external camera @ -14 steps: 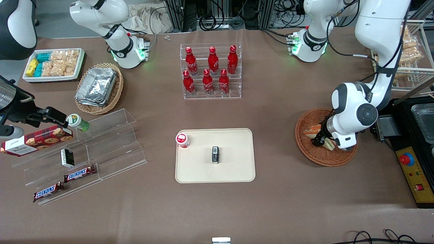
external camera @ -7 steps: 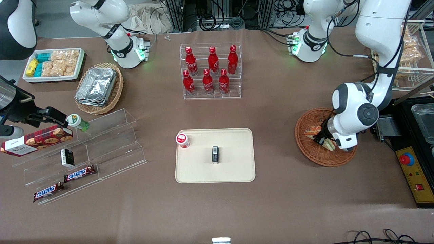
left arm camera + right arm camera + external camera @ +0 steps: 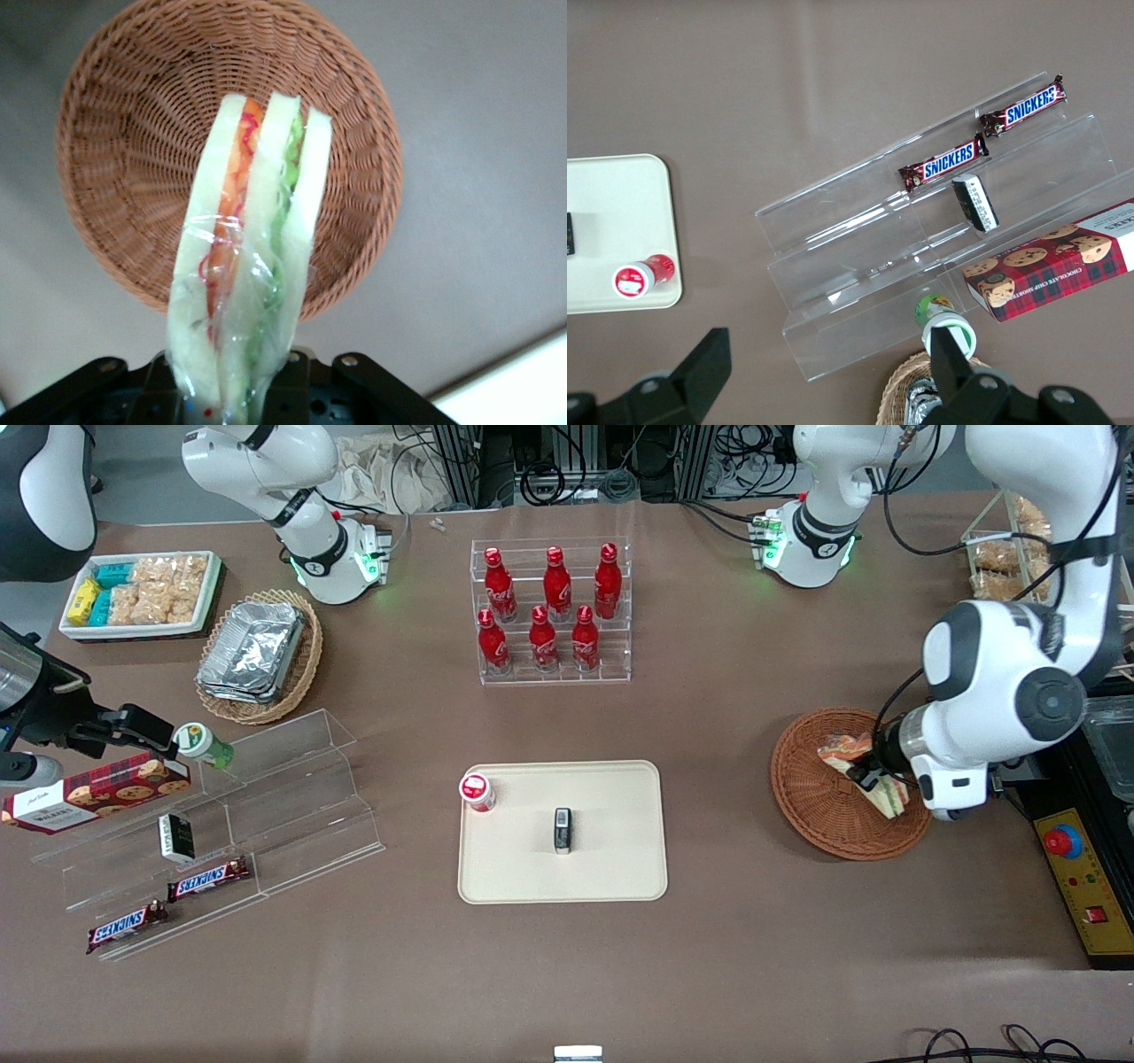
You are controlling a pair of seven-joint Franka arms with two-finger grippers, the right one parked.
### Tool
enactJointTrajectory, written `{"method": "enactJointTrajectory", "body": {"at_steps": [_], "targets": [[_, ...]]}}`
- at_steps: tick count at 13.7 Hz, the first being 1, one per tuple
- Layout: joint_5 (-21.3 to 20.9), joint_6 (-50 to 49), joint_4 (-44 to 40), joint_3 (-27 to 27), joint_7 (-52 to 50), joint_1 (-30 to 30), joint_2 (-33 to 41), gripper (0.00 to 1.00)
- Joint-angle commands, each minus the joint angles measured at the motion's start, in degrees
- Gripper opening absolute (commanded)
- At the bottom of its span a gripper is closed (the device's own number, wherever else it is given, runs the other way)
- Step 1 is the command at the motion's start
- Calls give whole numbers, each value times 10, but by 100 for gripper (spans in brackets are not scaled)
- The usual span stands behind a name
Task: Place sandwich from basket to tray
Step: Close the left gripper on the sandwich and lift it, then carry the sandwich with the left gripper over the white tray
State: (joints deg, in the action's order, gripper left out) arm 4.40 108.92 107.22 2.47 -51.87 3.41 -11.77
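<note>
The sandwich [image 3: 252, 257], a plastic-wrapped white wedge with orange and green filling, hangs above the round reddish-brown wicker basket [image 3: 133, 133]. My left gripper [image 3: 232, 390] is shut on its lower end. In the front view the gripper [image 3: 873, 778] holds the sandwich [image 3: 889, 801] over the part of the basket [image 3: 815, 815] nearest the working arm's end. No other food shows in the basket. The cream tray [image 3: 611, 868] lies mid-table, well apart from the basket toward the parked arm's end, and its corner also shows in the right wrist view [image 3: 611, 266].
On the tray stand a small red-capped bottle [image 3: 477, 792] and a small dark packet [image 3: 563, 830]. A clear rack of red bottles [image 3: 551, 611] stands farther from the front camera than the tray. A black appliance with a red button [image 3: 1063, 841] on its yellow control panel lies beside the basket.
The left arm has risen. The sandwich has come up off the basket floor with the gripper.
</note>
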Motion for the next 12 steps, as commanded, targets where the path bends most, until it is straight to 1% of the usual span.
{"method": "enactJointTrajectory", "body": {"at_steps": [1, 4, 6, 8, 10, 12], "targets": [[3, -51, -59, 12, 54, 1, -9, 0], [3, -57, -100, 71, 68, 0, -14, 0], [1, -54, -124, 103, 92, 3, -32, 0], [-7, -49, -152, 132, 90, 23, -62, 0], [-42, -56, -218, 136, 80, 75, -114, 0], [-41, -64, -266, 138, 91, 86, -154, 0]]}}
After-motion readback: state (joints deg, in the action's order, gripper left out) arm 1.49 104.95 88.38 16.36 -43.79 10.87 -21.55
